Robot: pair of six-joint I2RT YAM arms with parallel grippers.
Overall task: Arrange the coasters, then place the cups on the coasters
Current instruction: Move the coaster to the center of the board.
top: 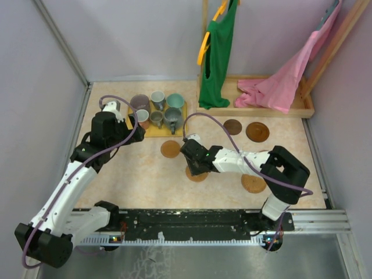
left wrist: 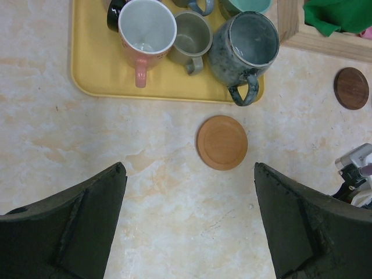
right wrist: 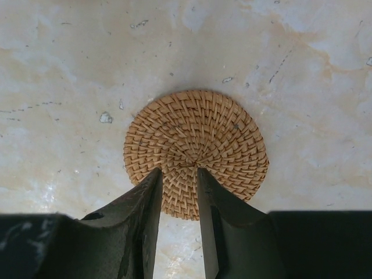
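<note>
Several cups stand on a yellow tray (top: 146, 131) (left wrist: 99, 70): teal (top: 175, 100), purplish-brown (top: 139, 102), reddish with a pale inside (left wrist: 147, 28), and grey ones such as the large grey-blue mug (left wrist: 243, 46). A woven coaster (right wrist: 203, 128) (top: 197, 175) lies flat under my right gripper (right wrist: 179, 170) (top: 193, 165). Its jaws stand a narrow gap apart, tips over the disc's middle. Other coasters lie on the table: smooth orange (top: 170, 149) (left wrist: 222, 142), cork (top: 253, 183), and two dark brown (top: 232, 127) (top: 257, 132). My left gripper (left wrist: 189, 165) (top: 131, 131) hangs wide open and empty, near the tray's front edge.
A wooden rack base (top: 308, 107) at the back right carries a hanging green garment (top: 218, 58) and a pink one (top: 279, 87). Walls close in the left and back sides. The arms' rail (top: 192, 221) runs along the near edge.
</note>
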